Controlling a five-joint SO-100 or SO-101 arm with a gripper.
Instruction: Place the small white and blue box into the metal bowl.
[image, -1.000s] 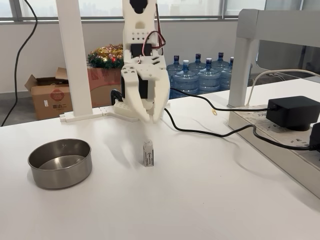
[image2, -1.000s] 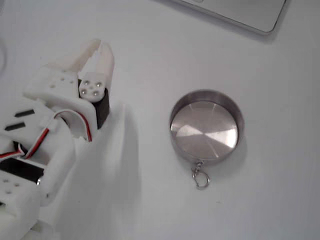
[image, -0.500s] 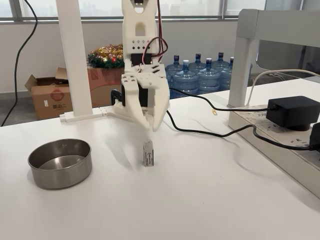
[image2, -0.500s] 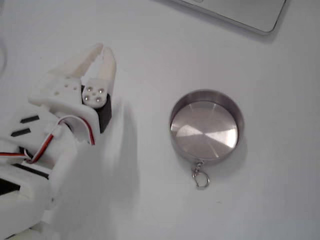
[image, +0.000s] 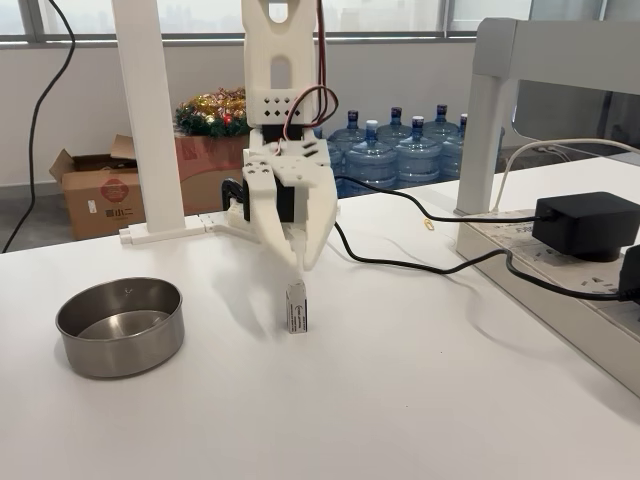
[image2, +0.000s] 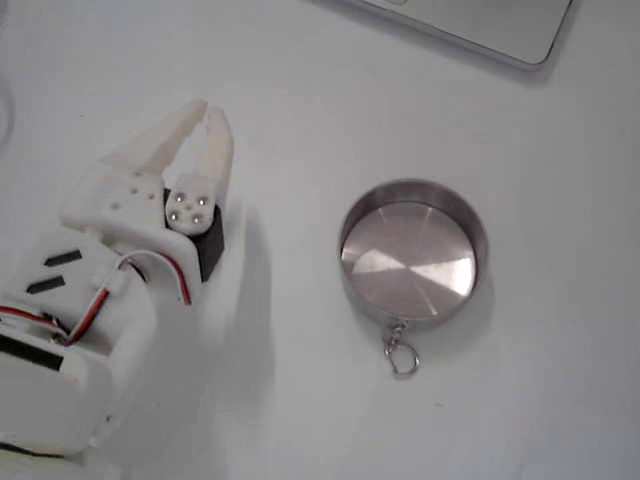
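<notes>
While small white and blue box (image: 295, 306) stands upright on table (image: 420, 400), gripper (image: 297, 258) hangs just above, tips nearly together, gripping nothing; metal bowl (image: 120, 326) at box's 9 o'clock, well apart.

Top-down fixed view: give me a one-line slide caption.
White gripper, fingers nearly together, poised over the white table left of the empty metal bowl with its key ring.
</notes>
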